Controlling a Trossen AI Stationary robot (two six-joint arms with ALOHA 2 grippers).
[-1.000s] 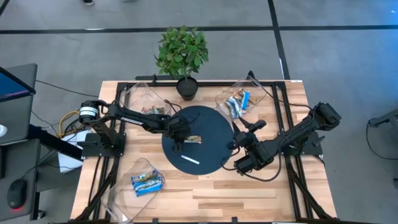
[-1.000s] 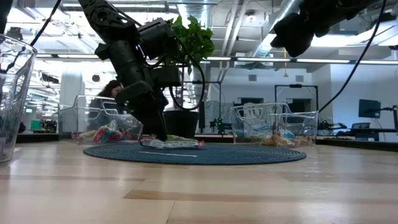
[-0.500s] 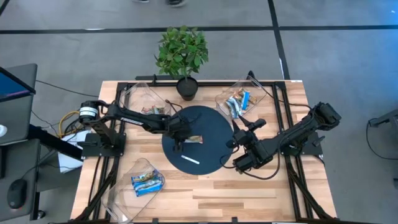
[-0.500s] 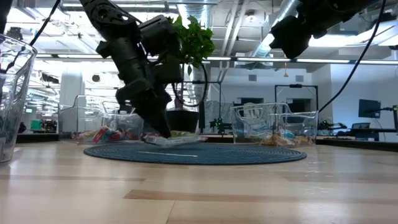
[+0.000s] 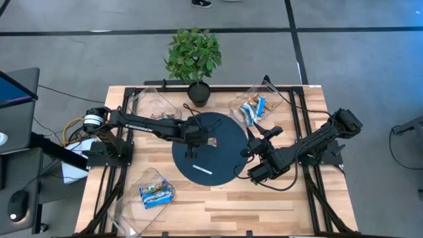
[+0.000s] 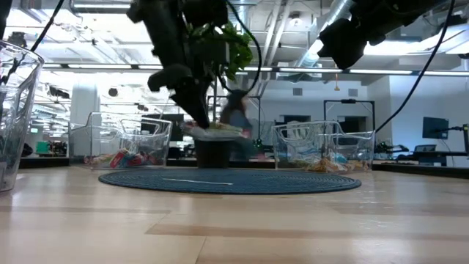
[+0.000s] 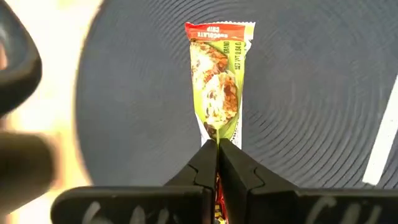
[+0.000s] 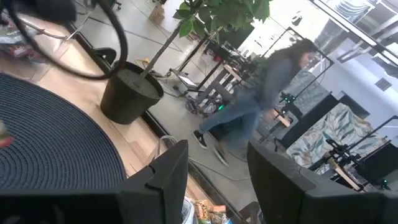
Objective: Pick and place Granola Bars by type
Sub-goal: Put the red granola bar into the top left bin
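Left gripper [image 7: 217,149] jaws clenched on granola bar [image 7: 219,87] middle (bar lifted above mat [image 5: 228,142]); right gripper [image 8: 214,171] jaws apart

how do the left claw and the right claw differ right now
The left claw is shut on a green-and-red granola bar, lifted above the round dark mat; the right claw is open and holds nothing. The left claw hangs over the mat's middle, while the right claw waits off the mat's right edge. Both are dark two-finger claws.
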